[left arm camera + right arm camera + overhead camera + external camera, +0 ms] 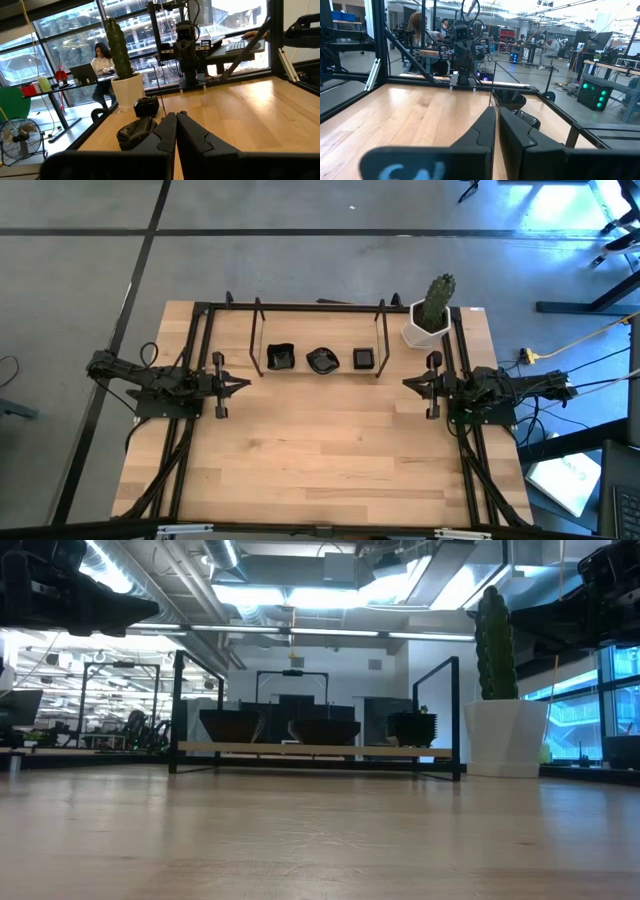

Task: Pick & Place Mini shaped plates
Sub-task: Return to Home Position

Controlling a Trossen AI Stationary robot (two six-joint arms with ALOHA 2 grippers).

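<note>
Pale wooden tabletop fills the high view; a black-framed shelf stands upper centre. Left tool, mid-left, and right tool, mid-right, are each pressed together. Glossy black mini shaped plates sit in a row on that shelf.

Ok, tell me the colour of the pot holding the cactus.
White pot, holding a green cactus; the high view shows it best.

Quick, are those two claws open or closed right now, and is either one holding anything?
Left claw: closed, holding nothing.
Right claw: closed, holding nothing.
</note>
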